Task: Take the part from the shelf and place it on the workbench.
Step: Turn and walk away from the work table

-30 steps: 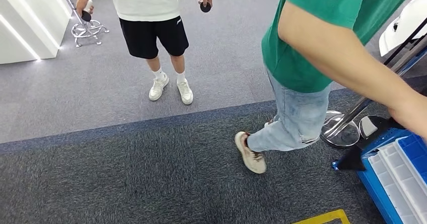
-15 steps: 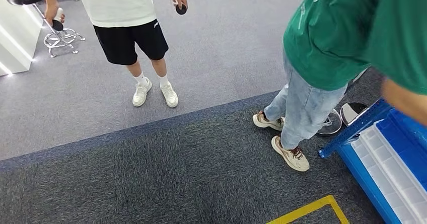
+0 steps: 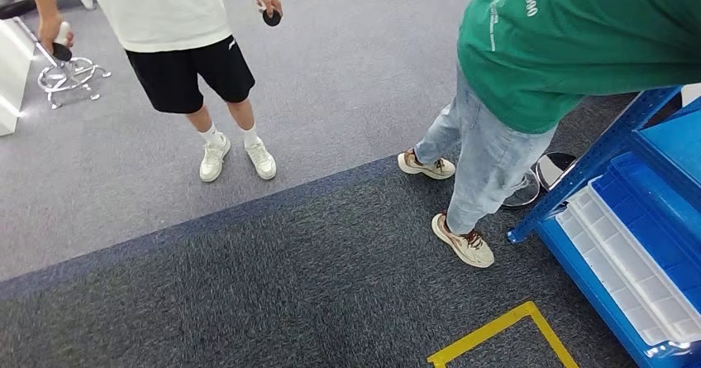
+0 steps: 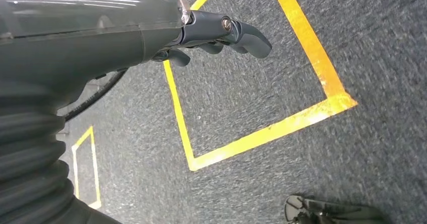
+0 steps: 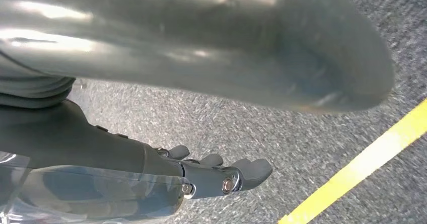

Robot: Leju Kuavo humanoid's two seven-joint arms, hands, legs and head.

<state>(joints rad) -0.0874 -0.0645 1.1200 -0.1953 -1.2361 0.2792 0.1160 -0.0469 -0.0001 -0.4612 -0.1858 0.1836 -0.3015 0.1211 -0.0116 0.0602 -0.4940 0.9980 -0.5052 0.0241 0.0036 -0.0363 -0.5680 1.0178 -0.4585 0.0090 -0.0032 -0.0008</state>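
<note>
Both arms hang over dark grey carpet. In the left wrist view the left hand (image 4: 221,35) holds nothing, its dark fingers (image 4: 249,36) stretched out loosely above a square of yellow tape (image 4: 262,133) on the floor; a second, smaller yellow square (image 4: 85,168) lies further along the same carpet. In the right wrist view the right hand (image 5: 216,176) is likewise released and grasps nothing, fingers apart, with a yellow line (image 5: 362,163) crossing the carpet beyond it.

In the head view, a corner of yellow tape (image 3: 496,335) marks the dark carpet (image 3: 248,293) at the near edge. To the right stands a blue shelf (image 3: 595,165) carrying a blue tray (image 3: 653,219) with a white divided insert (image 3: 628,260) along its front. Whether the part lies in that tray cannot be told; no part is distinguishable.

Just beside the shelf a person in a green shirt (image 3: 570,45) and light jeans stands on the dark carpet, one tan shoe (image 3: 463,242) nearer, the other (image 3: 426,166) at the carpet's dark blue border. A chrome barrier-post base (image 3: 537,178) sits between this person's legs and the shelf post.

Farther off, on the lighter grey carpet (image 3: 355,78), a second person in a white shirt and black shorts (image 3: 190,70) stands in white shoes, holding a small dark object in each hand (image 3: 270,12). A chrome stool base (image 3: 66,78) stands behind that person
</note>
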